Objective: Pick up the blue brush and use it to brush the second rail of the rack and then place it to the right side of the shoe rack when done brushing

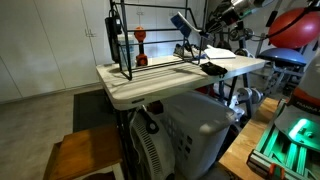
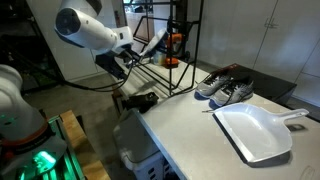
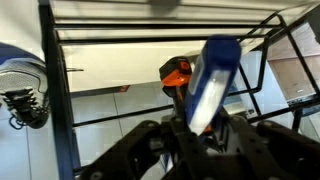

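Gripped the brush (image 3: pixel 212 80) in the pincer (image 3: pixel 203 130), closed tight on the handle, with the blue head up and outward. Hung in the air just beside the rack (image 3: pixel 58 100), at the end nearest the arm and above the surface (image 1: pixel 130 88), as seen in both exterior views. Touched no rail (image 3: pixel 160 36) yet, judging by the wrist view, though hard to tell for sure through the bars. Hung well apart from the shoes (image 2: pixel 226 90) and the dustpan (image 2: pixel 255 132), both down on the surface past the rack.

Pick-up evidently done; approach to the second rail judged the step in hand. Next move likely to call for tipping the bristles down onto that rail, clear of the orange thing (image 3: pixel 177 72) behind the bars, then sweeping along the bar without snagging the wire frame. Placing to the right of the rack not yet due.
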{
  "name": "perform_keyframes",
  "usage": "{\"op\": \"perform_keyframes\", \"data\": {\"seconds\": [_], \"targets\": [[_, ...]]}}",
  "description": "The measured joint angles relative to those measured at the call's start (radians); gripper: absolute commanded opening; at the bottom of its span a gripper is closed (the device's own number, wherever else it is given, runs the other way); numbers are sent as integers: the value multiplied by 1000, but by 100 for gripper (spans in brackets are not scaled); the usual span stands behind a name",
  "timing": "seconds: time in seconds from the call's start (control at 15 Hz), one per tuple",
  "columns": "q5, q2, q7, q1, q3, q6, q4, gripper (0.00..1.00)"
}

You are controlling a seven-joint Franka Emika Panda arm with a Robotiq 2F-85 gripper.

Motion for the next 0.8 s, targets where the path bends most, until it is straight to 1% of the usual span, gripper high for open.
{"op": "perform_keyframes", "data": {"seconds": [0.33,0.47,0.6,0.73,0.8], "targets": [[3,2,-7,-71,-49,0,-1,7],[-25,3,-13,-90,-57,-27,-1,7],[-103,7,-14,-112,-59,-91,-1,7],[-212,6,-10,-133,-64,-160,4,7],[-266,4,-11,-155,-60,-203,9,7]]}}
